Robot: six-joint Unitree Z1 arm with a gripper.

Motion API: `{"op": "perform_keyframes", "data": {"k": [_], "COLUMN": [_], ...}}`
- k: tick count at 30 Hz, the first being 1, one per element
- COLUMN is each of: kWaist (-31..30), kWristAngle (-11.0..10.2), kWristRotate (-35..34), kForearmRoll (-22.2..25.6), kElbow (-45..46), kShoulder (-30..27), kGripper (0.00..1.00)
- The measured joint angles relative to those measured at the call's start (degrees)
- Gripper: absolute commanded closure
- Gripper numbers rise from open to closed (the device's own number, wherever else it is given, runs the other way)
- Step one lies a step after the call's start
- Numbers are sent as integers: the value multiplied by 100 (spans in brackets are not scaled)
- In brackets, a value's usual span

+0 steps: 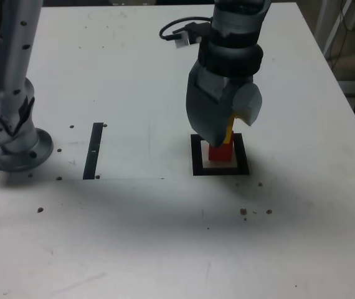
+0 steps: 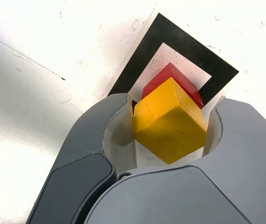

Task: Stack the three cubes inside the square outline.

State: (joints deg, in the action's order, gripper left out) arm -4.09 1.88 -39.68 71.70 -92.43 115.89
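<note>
My grey gripper [image 1: 226,134] is shut on a yellow cube [image 2: 170,121], which sits tilted between the two jaws. In the exterior view only a thin yellow sliver of that cube [image 1: 230,131] shows beside the jaw. Directly beneath it a red cube [image 2: 182,81] stands inside the square outline [image 2: 179,39], on its pale centre. The exterior view shows the red cube [image 1: 221,152] within the black square outline [image 1: 196,156], right of the table's middle. The yellow cube is over the red one; whether they touch I cannot tell.
A thin black strip [image 1: 94,151] lies on the white table at the exterior view's left of the outline. The arm's metal base [image 1: 15,140] stands at the far left. A black cable [image 1: 177,28] loops behind the gripper. The table's edge [image 1: 345,99] runs along the right.
</note>
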Motion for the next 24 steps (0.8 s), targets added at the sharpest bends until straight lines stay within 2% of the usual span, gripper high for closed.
{"op": "perform_keyframes", "data": {"k": [6, 16, 19, 24], "kWaist": [0, 0, 0, 0], "kWristAngle": [1, -34, -33, -13], "kWristRotate": [21, 47, 47, 48], "kForearmRoll": [-22, -109, -109, -87], "kElbow": [-8, 75, 79, 94], "kShoulder": [16, 13, 2, -22], "kGripper": [35, 4, 1, 0]}}
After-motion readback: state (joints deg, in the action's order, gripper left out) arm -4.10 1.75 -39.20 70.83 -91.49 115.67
